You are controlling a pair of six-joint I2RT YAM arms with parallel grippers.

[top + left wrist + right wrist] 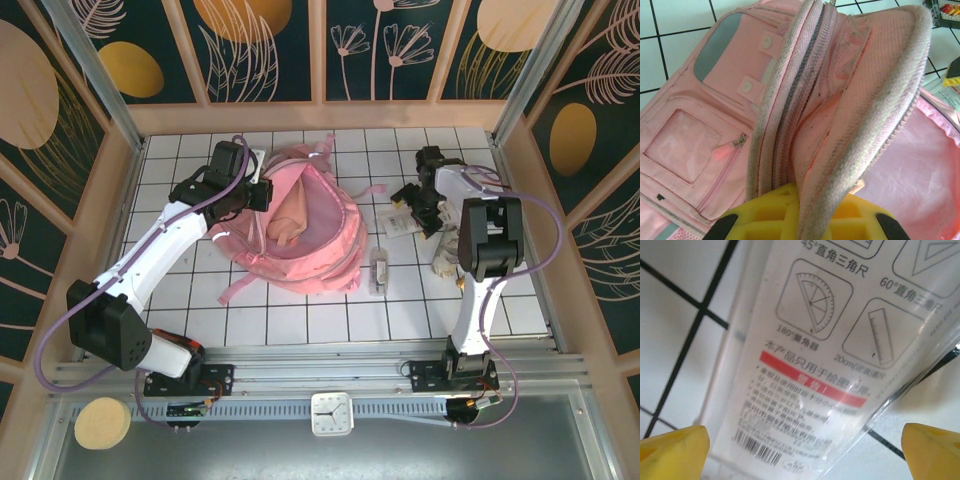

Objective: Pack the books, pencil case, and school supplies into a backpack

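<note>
Nearest the lens: the yellow pads of the left fingers (765, 212), closed on the zipped rim of the backpack (715, 125). They hold the flap up so the main mouth gapes.

The right fingers (670, 452) are spread wide, one tip on either side of the supplies packet (815, 355), apparently without touching it. The packet lies flat just right of the backpack. It is clear film with ruler and protractor drawings and a red band.

Risks, as judged:
- The packet is slick and thin against a hard surface. The tips may skate over the film or push it away from the backpack instead of getting under an edge.
- The left pinch takes only a narrow fold of soft fabric. If it slips, the mouth sags shut.
- The packet is long, so a skewed entry could catch on the zipper teeth.

Surface: the bench (300, 320) is white tile with dark grid lines, glossy.

Room: wood-framed wall panels (270, 50) behind the backpack, dark teal with leaf outlines and orange discs. A small clock (331, 413) sits on the near side of the backpack.
</note>
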